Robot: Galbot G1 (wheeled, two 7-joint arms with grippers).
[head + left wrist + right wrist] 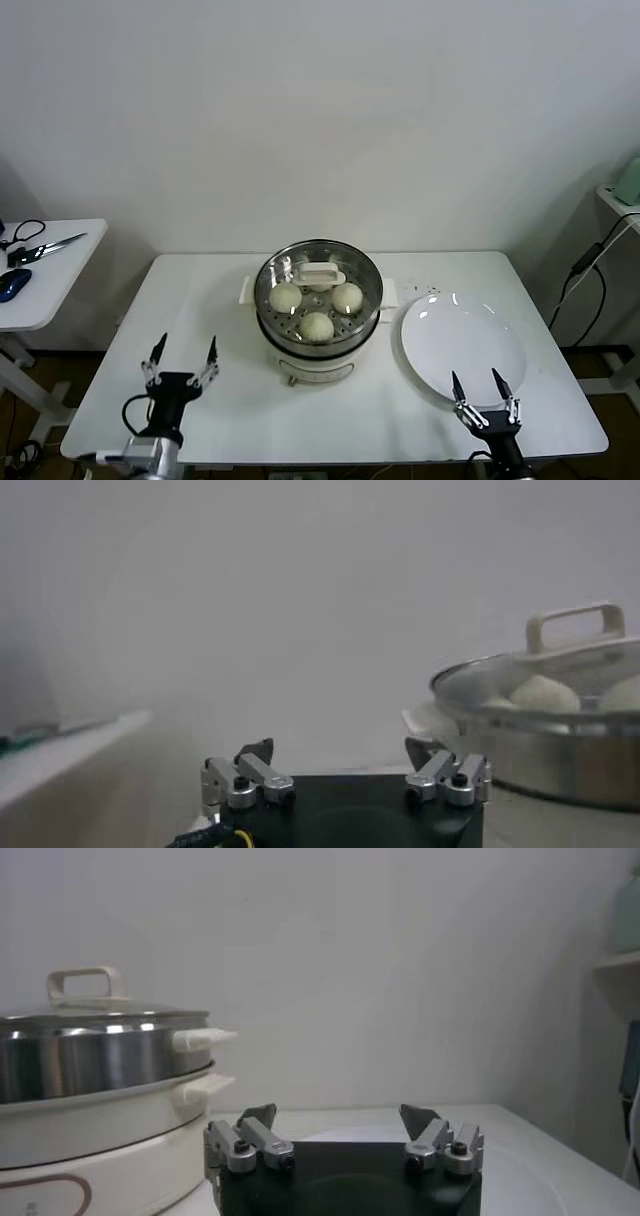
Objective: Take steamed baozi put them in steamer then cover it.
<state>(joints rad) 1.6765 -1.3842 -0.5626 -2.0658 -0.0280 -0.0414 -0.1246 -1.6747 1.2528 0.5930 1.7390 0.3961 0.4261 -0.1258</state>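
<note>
Sitting on the steamer [318,345] at the middle of the worktop [215,300], the cover [319,275] was in place, its cream handle upright; three baozi [317,325] showed clearly through the glass, a fourth barely visible under the handle. Left gripper [181,358] hung near the steamer on its left side, jaws spread wide and empty. Right gripper [481,390] hung over the near rim of the plate [462,340] beside the steamer, jaws likewise wide, holding nothing. Task looked done. Remaining risk, by my reckoning: either arm swinging inward could knock the cover askew, or the right gripper could clip the plate.
</note>
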